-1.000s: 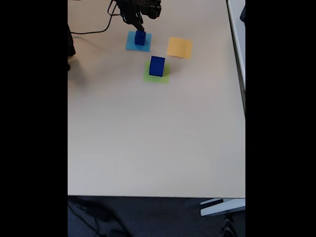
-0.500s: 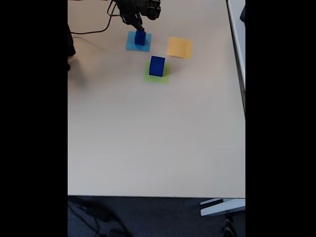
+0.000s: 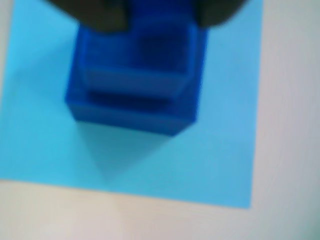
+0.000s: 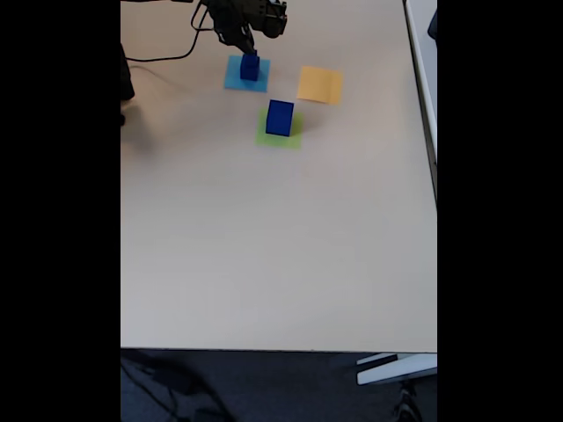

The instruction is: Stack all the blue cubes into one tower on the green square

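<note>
wrist view: three stacked blue cubes [image 3: 135, 80] on light-blue square [image 3: 220, 150] | gripper [image 3: 157, 12] astride upper cube, grip unclear | fixed view: larger blue cube [image 4: 280, 117] on green square [image 4: 280, 135]

The fixed view looks down from high up on the whole tabletop [image 4: 264, 246]. The wrist view looks down very close. Both show the light-blue square [image 4: 236, 79] [image 3: 225, 160].
</note>
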Controlling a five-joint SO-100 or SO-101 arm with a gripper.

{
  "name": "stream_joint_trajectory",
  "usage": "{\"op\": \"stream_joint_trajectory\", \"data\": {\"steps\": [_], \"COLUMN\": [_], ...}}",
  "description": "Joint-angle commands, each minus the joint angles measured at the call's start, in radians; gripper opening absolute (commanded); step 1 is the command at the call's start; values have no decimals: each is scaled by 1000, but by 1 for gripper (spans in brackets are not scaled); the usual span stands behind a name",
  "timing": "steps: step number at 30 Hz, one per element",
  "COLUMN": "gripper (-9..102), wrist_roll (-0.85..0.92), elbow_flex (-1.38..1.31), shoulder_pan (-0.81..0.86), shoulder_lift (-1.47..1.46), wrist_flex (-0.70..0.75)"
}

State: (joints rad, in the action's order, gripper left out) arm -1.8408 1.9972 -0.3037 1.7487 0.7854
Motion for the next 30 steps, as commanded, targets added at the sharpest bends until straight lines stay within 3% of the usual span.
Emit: {"op": "stream_joint_trajectory", "data": {"steps": [1,10,20,30], "gripper": [2,2,3,2], "wrist_roll": [8,23,232,345], "elbow_flex": [-5,-11,-221,-314], "shoulder_pan": [8,20,164,305], "shoulder_lift": [46,60,46,-123], "wrist_flex": [-14,-18,84,20]}}
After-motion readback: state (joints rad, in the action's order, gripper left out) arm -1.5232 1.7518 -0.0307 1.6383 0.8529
